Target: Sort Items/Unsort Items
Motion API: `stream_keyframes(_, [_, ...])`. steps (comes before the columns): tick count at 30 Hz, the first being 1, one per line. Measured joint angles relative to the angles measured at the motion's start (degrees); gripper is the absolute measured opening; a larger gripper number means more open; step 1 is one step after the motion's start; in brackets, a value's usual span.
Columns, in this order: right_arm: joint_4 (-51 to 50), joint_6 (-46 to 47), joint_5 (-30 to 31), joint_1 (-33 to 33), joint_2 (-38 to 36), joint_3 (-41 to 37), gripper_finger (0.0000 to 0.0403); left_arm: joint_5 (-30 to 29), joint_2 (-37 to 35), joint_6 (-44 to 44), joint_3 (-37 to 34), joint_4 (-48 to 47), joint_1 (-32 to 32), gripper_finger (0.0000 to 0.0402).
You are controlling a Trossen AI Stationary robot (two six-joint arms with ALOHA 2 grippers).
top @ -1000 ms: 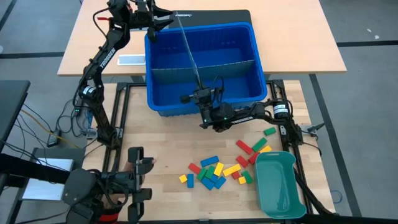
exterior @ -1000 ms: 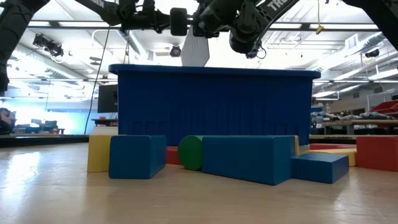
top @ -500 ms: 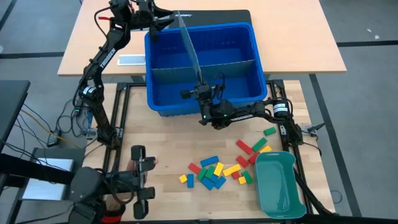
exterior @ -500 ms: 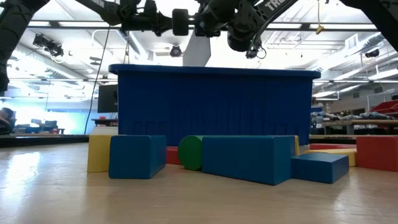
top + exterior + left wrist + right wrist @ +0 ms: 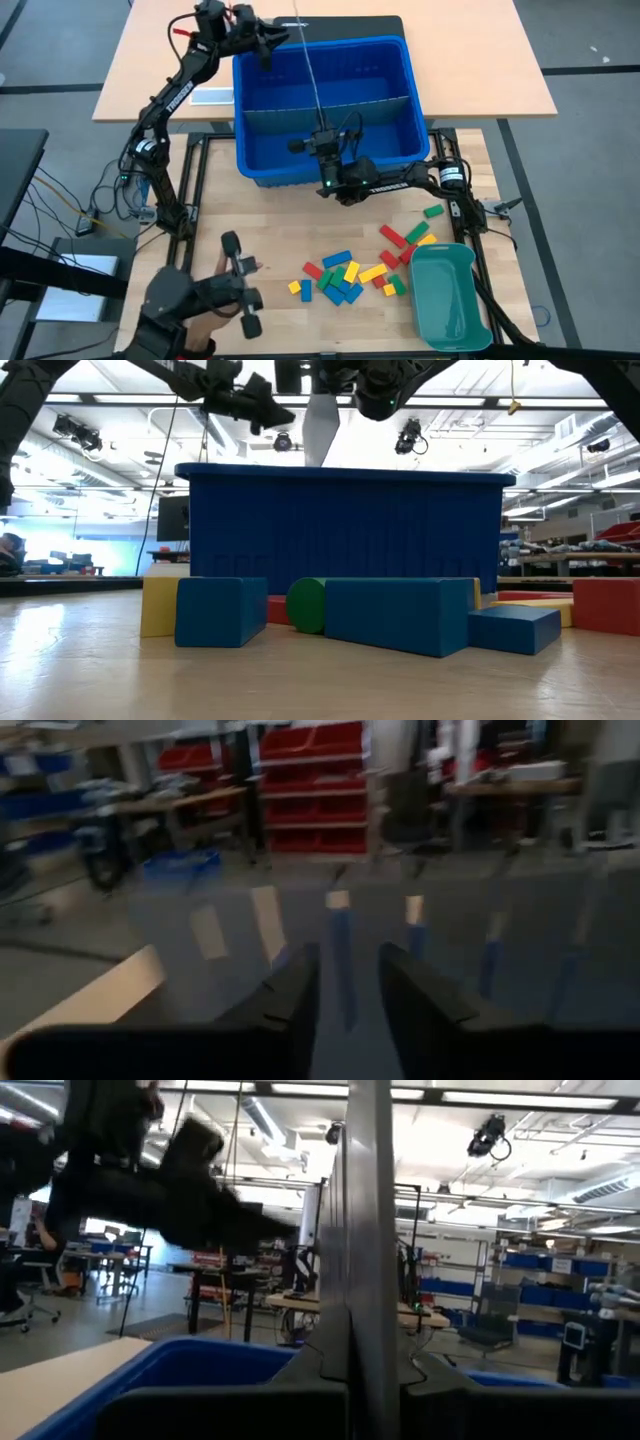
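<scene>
1. The blocks (image 5: 350,272) are lying scattered flat on the wooden table (image 5: 270,230), in front of the blue bin (image 5: 325,105) and just beside the teal tray (image 5: 448,295); their long axes are pointing in mixed directions.
2. The right gripper (image 5: 322,150) is pinching the grey divider sheet (image 5: 308,70), standing on edge over the bin.
3. The left gripper (image 5: 272,38) is reaching over the bin's far corner, fingers (image 5: 290,1005) narrowly parted with nothing between them.
</scene>
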Motion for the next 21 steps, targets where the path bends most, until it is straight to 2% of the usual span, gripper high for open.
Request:
stream_keyframes(3, [0.0,-1.5,0.1,0.4,0.0,0.6,0.0000,-3.7,0.0,-0.6,-3.2,2.8,0.0,0.0038])
stream_keyframes(5, [0.1,-1.4,0.2,0.6,0.0,0.6,0.0000,-4.2,0.0,-3.7,-6.7,8.5,0.0,0.0011])
stream_keyframes(8, [0.0,-0.8,0.4,0.6,0.0,0.6,0.0000,-2.3,0.0,-9.9,-12.8,19.7,0.1,0.0006])
stream_keyframes(12, [-0.1,0.7,0.5,1.0,0.0,0.6,0.0000,-2.0,0.0,-13.6,-19.5,30.8,-0.4,0.0003])
stream_keyframes(16, [-0.1,2.1,1.8,1.6,0.0,0.5,0.0000,-2.5,0.0,-13.7,-22.6,34.5,-1.7,0.0002])
stream_keyframes(21, [-0.3,7.2,2.8,2.1,0.0,-2.7,0.0000,-4.0,2.2,-13.9,-22.3,35.4,-3.1,0.0001])
